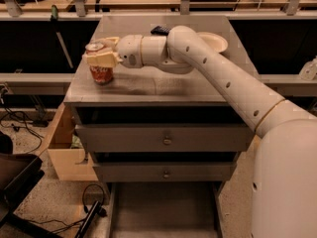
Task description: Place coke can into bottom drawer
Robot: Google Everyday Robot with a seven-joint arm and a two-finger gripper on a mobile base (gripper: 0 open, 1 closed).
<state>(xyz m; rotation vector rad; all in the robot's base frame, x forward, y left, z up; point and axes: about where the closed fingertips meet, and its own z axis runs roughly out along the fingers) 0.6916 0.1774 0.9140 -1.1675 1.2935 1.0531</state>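
Item: gripper (101,58). Mine, at the end of the arm, reaching across the cabinet top (163,86) to its left edge, about midway between front and back.

Grip: whether it has closed on anything I cannot tell.

Item: can (101,74). Upright on the top, close to the left edge. Its upper part sits right at my gripper, which seems to straddle it, and its base rests on the surface.

Item: bottom drawer (163,207). Pulled out below the front edge, floor bare.

Item: bowl (214,41). Near the back right corner, well apart.

Step in hand: securing the can. Done well, by my judgement: stay level, squeeze squarely so it neither tips nor skids off the left edge, and lift straight up before moving out past the front edge.
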